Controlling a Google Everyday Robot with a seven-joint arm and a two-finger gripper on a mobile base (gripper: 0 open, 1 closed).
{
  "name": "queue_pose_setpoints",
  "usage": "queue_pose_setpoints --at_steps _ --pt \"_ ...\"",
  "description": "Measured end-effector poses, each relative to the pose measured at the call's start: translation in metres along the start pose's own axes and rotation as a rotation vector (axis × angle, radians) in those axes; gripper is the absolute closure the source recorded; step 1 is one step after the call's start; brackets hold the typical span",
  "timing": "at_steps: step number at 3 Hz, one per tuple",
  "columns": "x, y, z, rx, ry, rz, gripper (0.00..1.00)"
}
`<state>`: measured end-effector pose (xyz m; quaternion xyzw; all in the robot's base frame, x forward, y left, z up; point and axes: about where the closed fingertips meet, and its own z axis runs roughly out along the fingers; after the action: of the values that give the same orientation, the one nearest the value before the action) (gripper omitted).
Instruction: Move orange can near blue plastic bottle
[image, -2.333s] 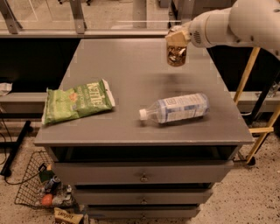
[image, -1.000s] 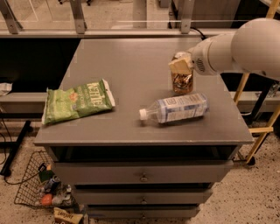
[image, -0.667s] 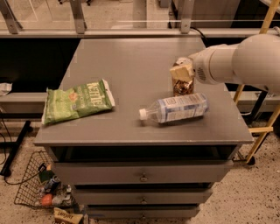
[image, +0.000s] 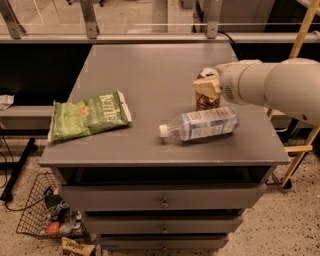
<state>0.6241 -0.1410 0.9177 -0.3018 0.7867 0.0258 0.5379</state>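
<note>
- the step in hand looked like the set-down: the orange can (image: 205, 104) stood upright just behind the bottle (image: 207, 123), toward the right rear of the cabinet top (image: 150, 65), so it seemed already as near as the task asked.
- the can's foot was hidden behind the bottle, so i could not tell whether it rested on the top or hung just above it; i would lower it straight down and slowly until it bore its own weight.
- the bottle lay on its side with its cap (image: 163, 131) pointing left, and a lying bottle rolls easily, so the can should not push on it.
- release should come only once the can stood flat, with the jaws opened evenly so neither side dragged and tipped it; then a lift straight up, not sideways over the bottle.
- the gripper (image: 206, 88) was at the can's upper half, at the end of the white arm (image: 270, 87) that reached in from the right; it was opening around the can, a tan pad (image: 204, 88) across the front just below its top.
- it touched nothing else that i could see; the chip bag (image: 89, 117) lay well apart on the left.
</note>
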Motion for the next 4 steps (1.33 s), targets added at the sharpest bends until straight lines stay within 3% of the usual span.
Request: queue_pose_setpoints --at_steps 3,4 --pt "-0.0063 0.0030 -0.0017 -0.001 -0.007 -0.008 0.13" --pt "-0.0082 0.0040 -0.0022 -0.001 -0.009 -0.011 0.00"
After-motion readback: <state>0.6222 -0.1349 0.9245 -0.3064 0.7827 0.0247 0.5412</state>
